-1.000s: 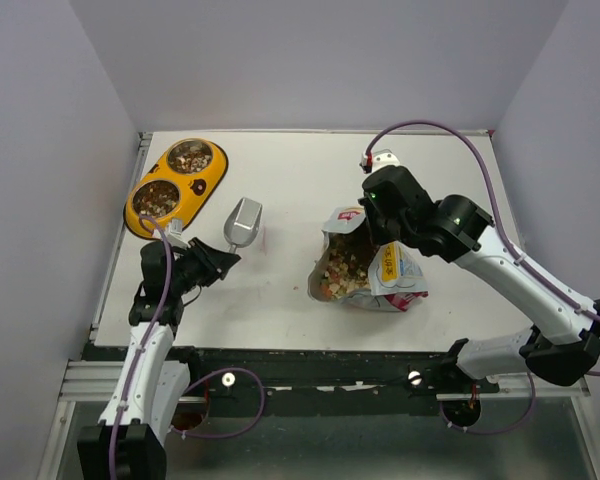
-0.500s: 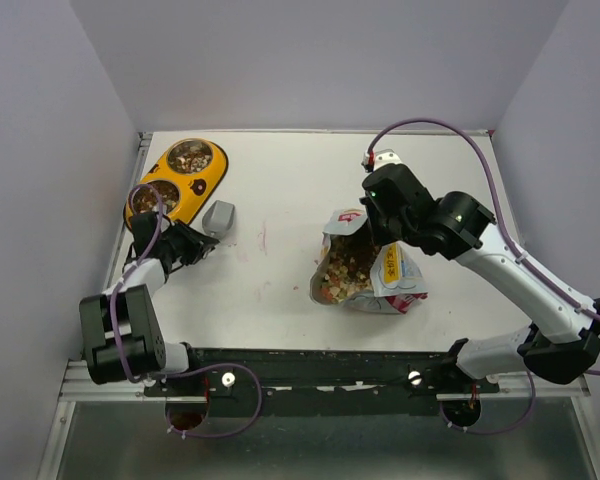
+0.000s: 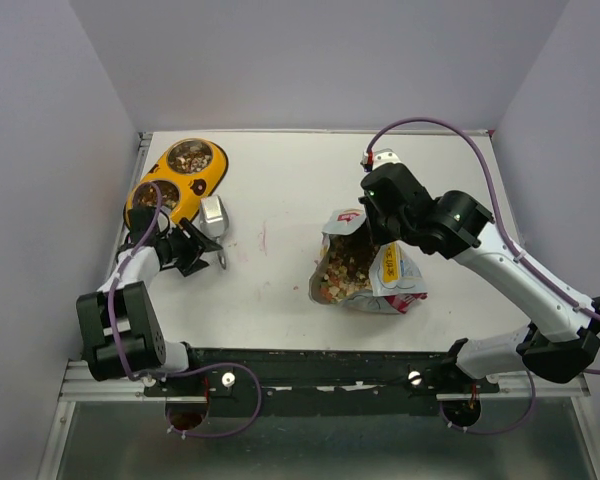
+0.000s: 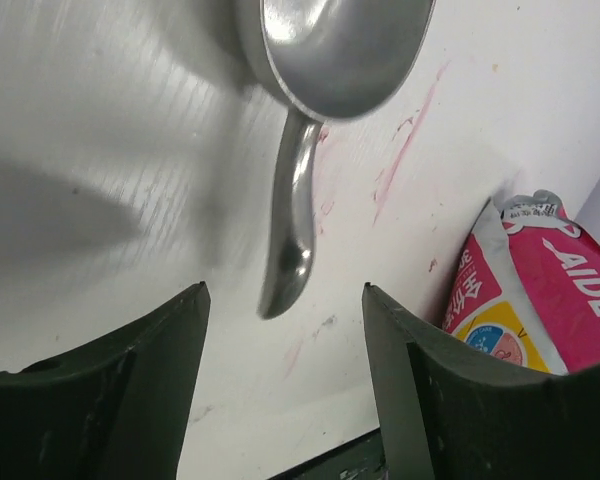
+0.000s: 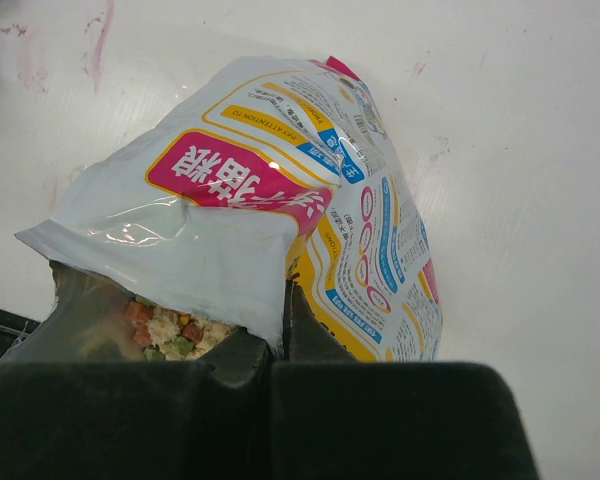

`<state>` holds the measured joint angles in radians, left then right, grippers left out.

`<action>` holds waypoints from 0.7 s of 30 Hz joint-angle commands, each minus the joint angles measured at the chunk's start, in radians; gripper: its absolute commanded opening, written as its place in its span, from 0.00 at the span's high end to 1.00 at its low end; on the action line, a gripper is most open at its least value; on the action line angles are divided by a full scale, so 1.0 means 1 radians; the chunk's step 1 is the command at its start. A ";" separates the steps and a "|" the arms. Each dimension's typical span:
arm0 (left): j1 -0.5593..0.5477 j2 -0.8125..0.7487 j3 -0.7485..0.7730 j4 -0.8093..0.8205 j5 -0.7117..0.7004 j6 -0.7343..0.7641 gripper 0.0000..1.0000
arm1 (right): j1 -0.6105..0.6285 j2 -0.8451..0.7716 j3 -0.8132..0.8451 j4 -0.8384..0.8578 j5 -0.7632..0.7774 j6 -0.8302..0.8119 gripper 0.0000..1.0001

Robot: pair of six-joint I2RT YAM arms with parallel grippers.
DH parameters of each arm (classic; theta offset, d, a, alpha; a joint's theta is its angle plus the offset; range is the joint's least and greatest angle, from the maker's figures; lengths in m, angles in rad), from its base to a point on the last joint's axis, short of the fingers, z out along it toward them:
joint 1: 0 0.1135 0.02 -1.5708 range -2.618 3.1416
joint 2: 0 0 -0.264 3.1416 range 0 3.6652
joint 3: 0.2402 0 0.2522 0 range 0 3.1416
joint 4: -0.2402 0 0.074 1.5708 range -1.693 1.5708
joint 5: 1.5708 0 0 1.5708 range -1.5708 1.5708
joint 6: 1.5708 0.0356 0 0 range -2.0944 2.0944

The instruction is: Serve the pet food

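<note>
Standing well apart, the jaws of the left gripper [image 3: 196, 250] [image 4: 282, 294] now hold nothing. A moment earlier they were clamped on the handle of the silver scoop [image 3: 213, 214] [image 4: 330, 50]. The scoop now lies released on the table [image 3: 290, 180], with its handle tip between the open fingers [image 4: 130, 380] and clear of both. It rests just beside the yellow double bowl [image 3: 216, 170]; contact between the two cannot be confirmed. Both steel cups of the bowl show kibble, so the release suggests that the serving step is finished or nearly so. The right gripper [image 3: 373, 232] [image 5: 280, 345] remains fully closed, pinching the upper lip of the pouch [image 3: 398, 272] [image 5: 310, 200]. The pouch sits at the table's middle right, well apart from the bowl. Its mouth is held agape, with the pet food [image 3: 340, 276] [image 5: 170, 325] visible inside.
</note>
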<state>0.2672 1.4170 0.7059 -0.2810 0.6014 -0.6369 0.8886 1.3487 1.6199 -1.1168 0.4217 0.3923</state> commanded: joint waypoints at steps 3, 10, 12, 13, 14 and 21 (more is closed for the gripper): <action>0.001 -0.286 0.006 -0.267 -0.166 0.059 0.30 | 0.004 -0.023 0.083 0.175 0.002 0.013 0.99; -0.242 -0.526 0.026 -0.290 -0.071 -0.041 0.32 | 0.004 -0.034 0.046 0.195 0.000 0.008 0.99; -0.382 -0.575 0.043 -0.195 -0.019 -0.140 0.31 | 0.006 -0.034 0.044 0.199 -0.004 0.005 0.99; -0.457 -0.589 0.062 -0.143 -0.014 -0.171 0.31 | 0.006 -0.034 0.044 0.201 -0.008 0.003 0.99; -0.527 -0.596 0.090 -0.111 -0.028 -0.191 0.28 | 0.006 -0.034 0.046 0.201 -0.008 0.000 0.99; -1.026 -0.359 0.511 -0.367 -0.430 -0.060 0.13 | 0.006 -0.049 0.032 0.195 -0.014 -0.003 0.99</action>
<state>-0.5446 0.9165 0.9878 -0.5060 0.4423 -0.7639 0.8886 1.3502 1.6184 -1.1095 0.4179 0.3840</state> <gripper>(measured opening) 0.838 0.013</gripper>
